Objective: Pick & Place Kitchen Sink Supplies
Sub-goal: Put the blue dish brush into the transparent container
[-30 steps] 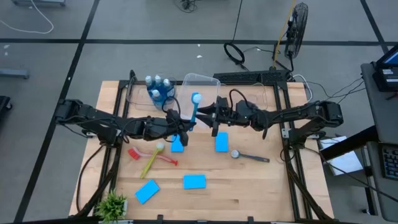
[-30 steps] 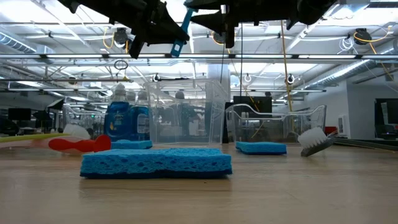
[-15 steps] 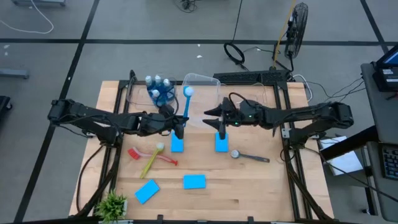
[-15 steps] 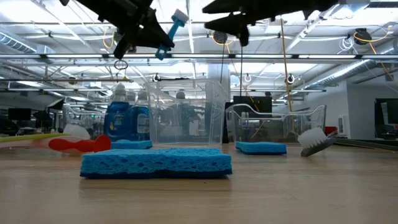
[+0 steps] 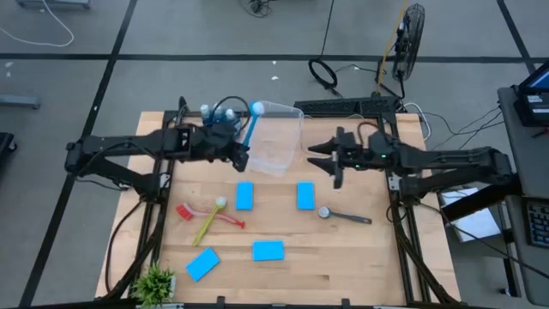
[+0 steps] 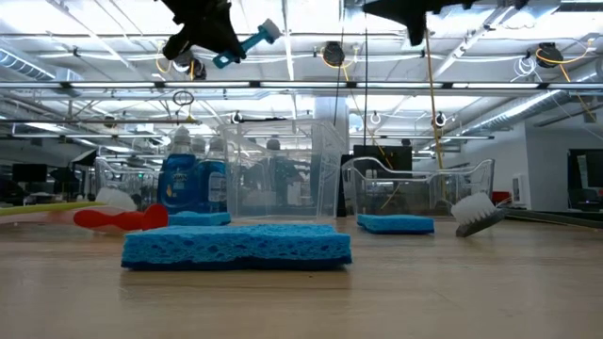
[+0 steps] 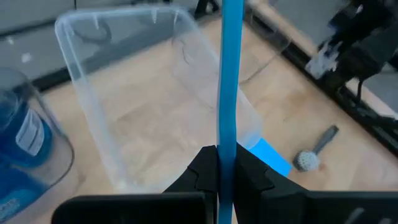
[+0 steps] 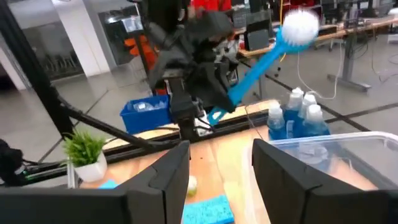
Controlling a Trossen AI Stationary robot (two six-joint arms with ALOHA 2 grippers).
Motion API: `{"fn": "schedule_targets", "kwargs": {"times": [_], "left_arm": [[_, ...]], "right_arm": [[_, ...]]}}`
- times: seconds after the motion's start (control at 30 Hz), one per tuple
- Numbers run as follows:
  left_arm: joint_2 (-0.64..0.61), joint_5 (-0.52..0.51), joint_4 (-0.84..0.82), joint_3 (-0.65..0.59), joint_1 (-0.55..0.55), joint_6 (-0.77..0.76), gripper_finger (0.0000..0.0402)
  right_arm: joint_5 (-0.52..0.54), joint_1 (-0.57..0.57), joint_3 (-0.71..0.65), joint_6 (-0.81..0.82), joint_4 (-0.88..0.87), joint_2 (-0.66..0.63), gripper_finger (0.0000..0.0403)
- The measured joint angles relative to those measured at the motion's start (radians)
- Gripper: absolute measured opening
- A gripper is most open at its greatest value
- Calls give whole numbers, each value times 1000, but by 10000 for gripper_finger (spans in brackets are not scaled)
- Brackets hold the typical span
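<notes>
At the far left of the table, above the clear bins, the left gripper point(image 5: 232, 148) is pinched tight on the handle of the blue brush point(image 5: 250, 124), whose white head pokes out over the rim of the middle bin point(image 5: 287, 112). A second ago this gripper hung lower and nearer, over the middle of the table with the brush standing up beside the two sponges; it has since carried the brush back and up toward the bins, so I judge the drop into a bin is the step at hand. The right gripper point(image 5: 336, 162) has pulled back rightward from the brush and hangs empty, fingers spread, far-right of the right-hand sponge point(image 5: 305, 196). Left on the table are the other far sponge point(image 5: 244, 196), two near sponges point(image 5: 268, 250), the red brush point(image 5: 206, 214), the yellow-green brush point(image 5: 208, 225) and a dark-handled brush point(image 5: 341, 215); the soap bottles point(image 5: 216, 115) already stand in the far-left bin. The gripper hides part of them in the high view, and which bin the brush is meant for cannot be told.
</notes>
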Motion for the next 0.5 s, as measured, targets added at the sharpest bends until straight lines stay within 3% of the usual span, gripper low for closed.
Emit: {"fn": "schedule_targets", "kwargs": {"times": [0.27, 0.5], "left_arm": [[26, 166, -4, 34, 98, -12, 19], [132, 280, 5, 98, 152, -12, 19]], "right_arm": [[0, 0, -108, -25, 15, -174, 159], [5, 0, -200, -29, 13, -269, 164]]}}
